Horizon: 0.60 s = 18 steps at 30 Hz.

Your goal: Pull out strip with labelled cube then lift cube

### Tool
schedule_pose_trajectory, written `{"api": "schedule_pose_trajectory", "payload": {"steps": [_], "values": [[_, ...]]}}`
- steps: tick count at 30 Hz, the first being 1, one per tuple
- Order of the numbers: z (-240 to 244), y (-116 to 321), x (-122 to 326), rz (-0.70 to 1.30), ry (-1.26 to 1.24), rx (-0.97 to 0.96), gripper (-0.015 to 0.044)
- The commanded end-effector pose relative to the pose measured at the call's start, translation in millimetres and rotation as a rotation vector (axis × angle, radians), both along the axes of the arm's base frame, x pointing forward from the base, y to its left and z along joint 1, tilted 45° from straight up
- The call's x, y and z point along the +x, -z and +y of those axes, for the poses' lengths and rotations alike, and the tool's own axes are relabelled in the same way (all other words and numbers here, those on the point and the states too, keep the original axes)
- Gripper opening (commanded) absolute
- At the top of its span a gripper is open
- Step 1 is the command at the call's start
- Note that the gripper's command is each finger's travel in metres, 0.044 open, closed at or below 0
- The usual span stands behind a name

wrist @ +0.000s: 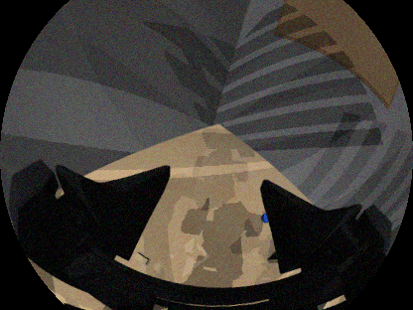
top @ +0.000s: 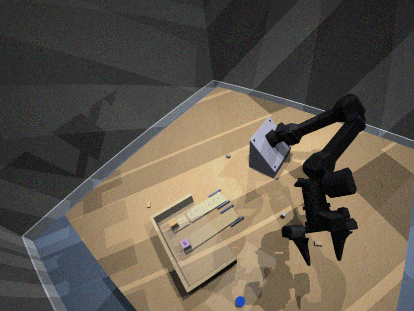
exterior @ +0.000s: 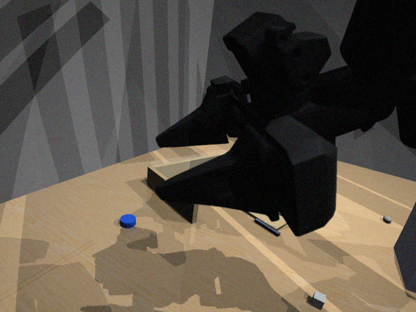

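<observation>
A plain tan strip (top: 214, 229) (exterior: 277, 222) in one piece lies partly in the open-sided tray (top: 212, 274) (exterior: 152, 178). The purple cube (top: 185, 244) marked S sits on its inner end. A speckled strip (top: 209, 205) beside it is split by a gap, and an unmarked orange cube (top: 172, 223) sits on its short inner piece. My gripper (top: 324, 262) (exterior: 157, 165) (wrist: 217, 178) is open and empty, raised above the table to the right of the tray in the top view. In the exterior view it hides both cubes and most of the strips.
Dark rails (top: 237, 221) flank the strips' outer ends. A wedge block (top: 262, 147) (exterior: 408, 258) stands behind. A blue disc (top: 240, 301) (exterior: 127, 221) (wrist: 265, 218), a grey cube (top: 283, 214) (exterior: 318, 299), a pebble (top: 228, 156) (exterior: 387, 219) and a tan piece (top: 148, 204) lie around.
</observation>
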<state>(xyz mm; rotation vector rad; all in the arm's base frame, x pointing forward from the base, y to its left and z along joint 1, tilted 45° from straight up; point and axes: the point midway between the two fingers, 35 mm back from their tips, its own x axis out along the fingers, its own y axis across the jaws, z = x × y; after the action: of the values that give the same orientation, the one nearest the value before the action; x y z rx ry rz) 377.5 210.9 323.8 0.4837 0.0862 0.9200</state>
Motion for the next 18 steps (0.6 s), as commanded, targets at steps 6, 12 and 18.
{"api": "schedule_pose_trajectory", "payload": {"steps": [6,12,18], "values": [[-101.9,112.9,19.7,0.252,0.163,-0.133,0.0400],[-167.5,177.1,2.4,0.429,0.258,-0.150,0.0400],[-224.9,237.6,-40.1,0.624,0.348,-0.101,0.0400]]}}
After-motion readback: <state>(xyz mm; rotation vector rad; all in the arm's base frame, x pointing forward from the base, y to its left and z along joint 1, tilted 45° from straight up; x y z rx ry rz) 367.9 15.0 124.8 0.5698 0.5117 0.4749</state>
